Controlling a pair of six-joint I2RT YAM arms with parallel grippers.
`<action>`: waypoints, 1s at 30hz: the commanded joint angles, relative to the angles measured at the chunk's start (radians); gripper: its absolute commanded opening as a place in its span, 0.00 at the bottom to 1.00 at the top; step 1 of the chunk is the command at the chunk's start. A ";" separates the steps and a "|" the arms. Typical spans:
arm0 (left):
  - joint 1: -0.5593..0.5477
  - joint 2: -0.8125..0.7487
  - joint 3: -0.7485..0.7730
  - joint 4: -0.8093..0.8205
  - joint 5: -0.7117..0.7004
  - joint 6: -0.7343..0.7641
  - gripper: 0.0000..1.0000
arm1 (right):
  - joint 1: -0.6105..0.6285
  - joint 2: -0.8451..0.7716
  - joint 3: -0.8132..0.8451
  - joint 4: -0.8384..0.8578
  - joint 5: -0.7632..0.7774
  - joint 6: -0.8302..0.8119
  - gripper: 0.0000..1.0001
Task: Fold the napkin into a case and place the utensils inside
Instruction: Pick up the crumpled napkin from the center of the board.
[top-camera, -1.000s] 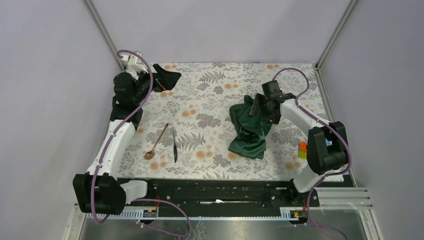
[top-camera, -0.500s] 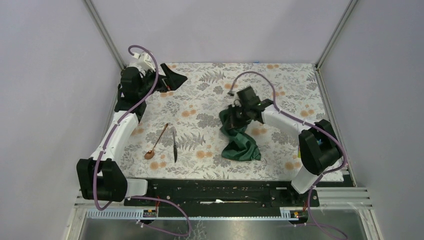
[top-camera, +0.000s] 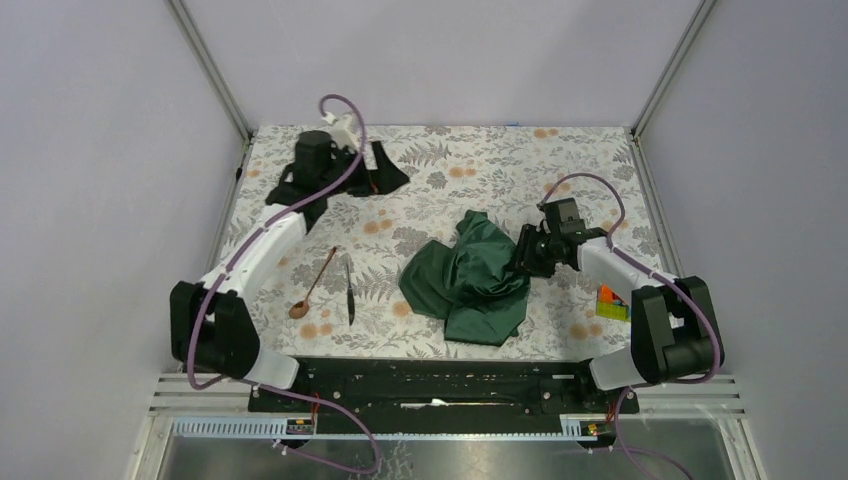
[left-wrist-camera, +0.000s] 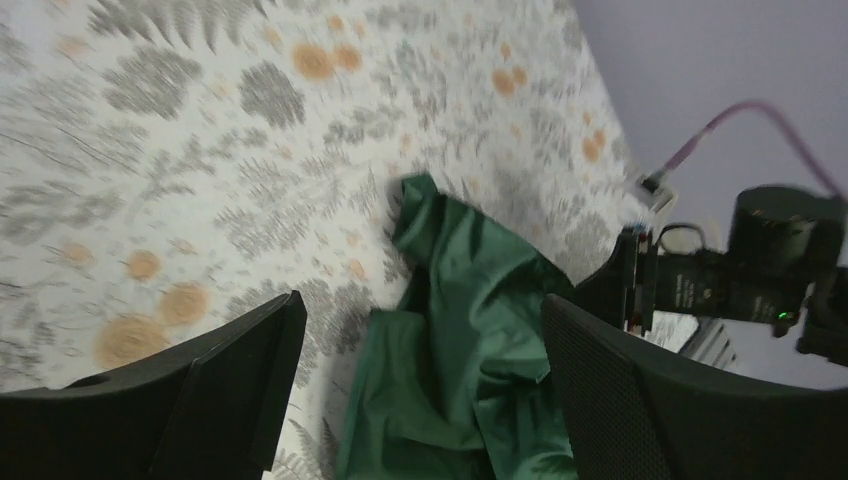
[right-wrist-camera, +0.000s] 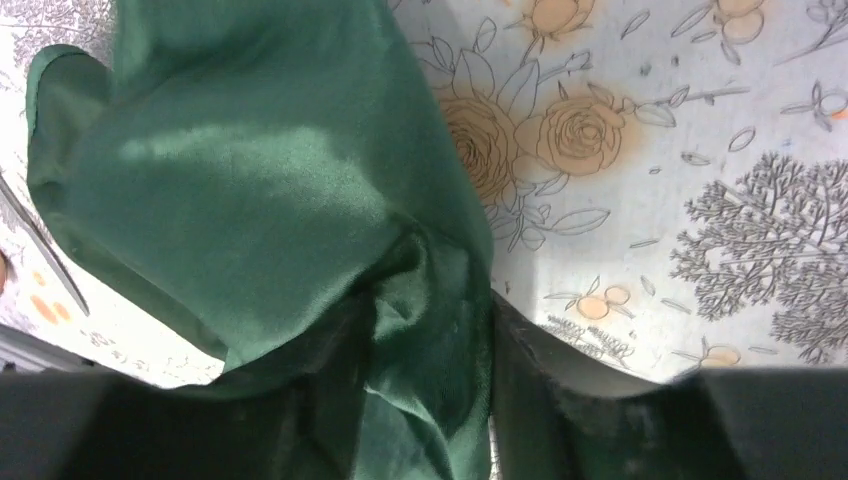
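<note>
Napkin (top-camera: 465, 282): crumpled heap, lying mid-desk. Right tool (top-camera: 528, 262): nearer arm, opening and letting go of the cloth at the heap's 3 o'clock edge. Left tool (top-camera: 386, 172): fingers standing apart, holding nothing, napkin lying well off toward its 5 o'clock.

No text, label, brand mark, number or sign is legible in any of the three views; the tablecloth (top-camera: 440, 190) carries only a floral print of ferns and roses
</note>
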 joint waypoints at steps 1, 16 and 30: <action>-0.162 0.090 0.090 -0.150 -0.135 0.084 0.93 | 0.043 -0.071 0.058 -0.093 0.147 -0.052 0.61; -0.217 -0.258 -0.108 0.018 -0.586 0.080 0.97 | 0.489 -0.021 0.220 -0.013 0.314 0.033 0.74; -0.214 -0.344 -0.156 0.077 -0.598 0.062 0.98 | 0.655 0.339 0.375 -0.070 0.749 0.298 0.60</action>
